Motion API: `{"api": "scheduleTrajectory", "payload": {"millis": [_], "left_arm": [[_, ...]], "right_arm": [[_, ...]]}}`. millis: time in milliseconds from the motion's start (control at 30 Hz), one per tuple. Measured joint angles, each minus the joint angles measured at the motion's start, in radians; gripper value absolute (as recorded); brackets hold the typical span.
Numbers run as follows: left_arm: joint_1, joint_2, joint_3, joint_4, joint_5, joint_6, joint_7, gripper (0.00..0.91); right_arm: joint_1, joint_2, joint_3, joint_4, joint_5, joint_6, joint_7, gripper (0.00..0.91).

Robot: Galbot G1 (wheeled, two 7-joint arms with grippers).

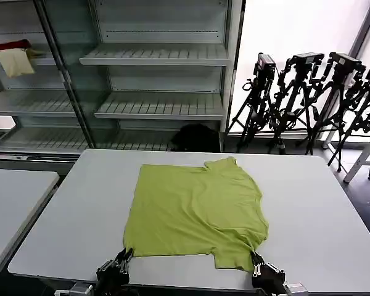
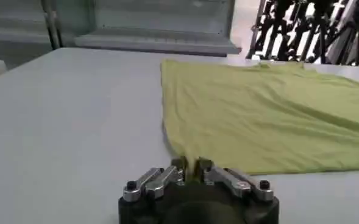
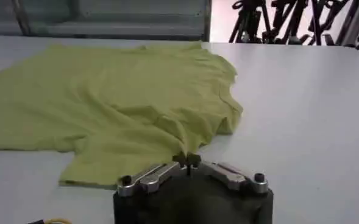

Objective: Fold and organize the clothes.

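Note:
The clothes are one lime yellow-green T-shirt (image 1: 197, 206) lying mostly flat on the pale grey table (image 1: 314, 209), with its neck end toward the right. My left gripper (image 1: 124, 256) sits at the shirt's near left corner. In the left wrist view the left gripper (image 2: 191, 167) is shut on a pinch of the T-shirt (image 2: 264, 115). My right gripper (image 1: 256, 262) is at the near right corner, by the sleeve. In the right wrist view the right gripper (image 3: 186, 159) is shut on the edge of the T-shirt (image 3: 106, 103).
Empty shelving (image 1: 160, 55) stands behind the table. A red cloth (image 1: 11, 45) and a cream cloth (image 1: 15, 61) lie on a shelf at the far left. Black tripods (image 1: 308, 92) crowd the far right. A second table (image 1: 15, 197) adjoins on the left.

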Motion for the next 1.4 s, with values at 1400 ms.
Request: {"api": "scheduleTrajectory", "payload": {"millis": [1400], "left_arm": [[-0.490,-0.092,0.009,0.211,-0.037,0.039,0.023,0.000]], "right_arm": [[0.439,0.073,0.004,-0.142,-0.029,-0.057,-0.063,0.000]]}}
